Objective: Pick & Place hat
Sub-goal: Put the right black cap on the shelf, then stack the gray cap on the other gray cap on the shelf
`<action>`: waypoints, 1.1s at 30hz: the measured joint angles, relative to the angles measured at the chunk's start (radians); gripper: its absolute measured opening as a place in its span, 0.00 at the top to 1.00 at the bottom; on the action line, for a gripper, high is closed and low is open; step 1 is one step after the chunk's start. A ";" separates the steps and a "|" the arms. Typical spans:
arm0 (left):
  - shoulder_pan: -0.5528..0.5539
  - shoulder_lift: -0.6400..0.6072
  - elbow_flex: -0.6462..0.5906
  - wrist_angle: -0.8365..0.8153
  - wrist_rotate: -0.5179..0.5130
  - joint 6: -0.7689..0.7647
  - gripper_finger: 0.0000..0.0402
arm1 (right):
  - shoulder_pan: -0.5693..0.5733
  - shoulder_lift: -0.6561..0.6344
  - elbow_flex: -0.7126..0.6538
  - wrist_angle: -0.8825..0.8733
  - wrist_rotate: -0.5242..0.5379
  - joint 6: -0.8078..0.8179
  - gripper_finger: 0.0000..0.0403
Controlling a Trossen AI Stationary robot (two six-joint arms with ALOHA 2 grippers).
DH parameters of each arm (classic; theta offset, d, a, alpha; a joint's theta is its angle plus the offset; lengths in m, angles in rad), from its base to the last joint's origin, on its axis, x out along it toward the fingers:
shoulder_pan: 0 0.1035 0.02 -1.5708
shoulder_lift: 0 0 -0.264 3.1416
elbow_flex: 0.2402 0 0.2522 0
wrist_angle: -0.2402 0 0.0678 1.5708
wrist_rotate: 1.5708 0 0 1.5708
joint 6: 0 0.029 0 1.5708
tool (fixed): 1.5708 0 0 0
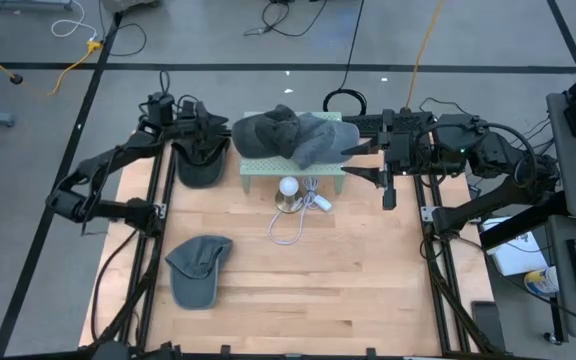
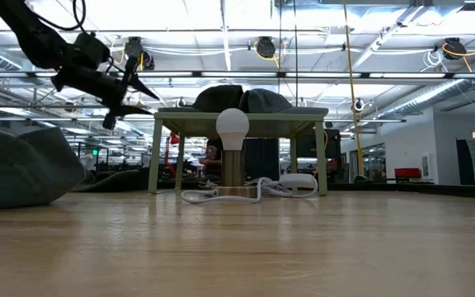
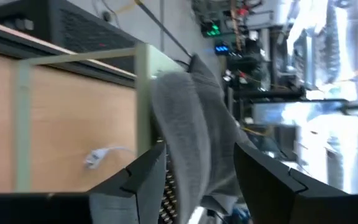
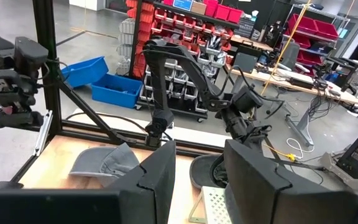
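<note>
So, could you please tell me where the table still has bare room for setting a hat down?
Bare wood lies right of the loose grey cap, across the front half. It is crowded at the back: green stand piled with hats, bulb lamp, white cable.

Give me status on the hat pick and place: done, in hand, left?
Done: two grey hats lie piled on the green stand. In hand: nothing; the left gripper is beside that pile, jaws open and empty. The right gripper, also open, hangs by the stand's other end, empty. Left: the dark hat beside the stand and the grey cap on the table.
</note>
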 joint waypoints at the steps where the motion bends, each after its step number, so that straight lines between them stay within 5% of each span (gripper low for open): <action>1: 0.000 -0.012 0.000 -0.029 -0.017 0.013 0.54 | 0.000 0.000 0.000 0.000 0.000 0.000 0.68; 11: -0.053 -0.121 0.000 -0.043 -0.185 0.188 0.59 | -0.006 0.000 0.000 0.002 0.000 -0.008 0.68; 22: -0.239 -0.201 0.000 0.021 -0.325 0.445 0.59 | -0.008 0.000 0.000 0.003 0.001 -0.029 0.68; 33: -0.451 -0.200 0.000 0.183 -0.543 0.497 0.59 | -0.033 0.000 0.000 0.002 0.054 0.021 0.68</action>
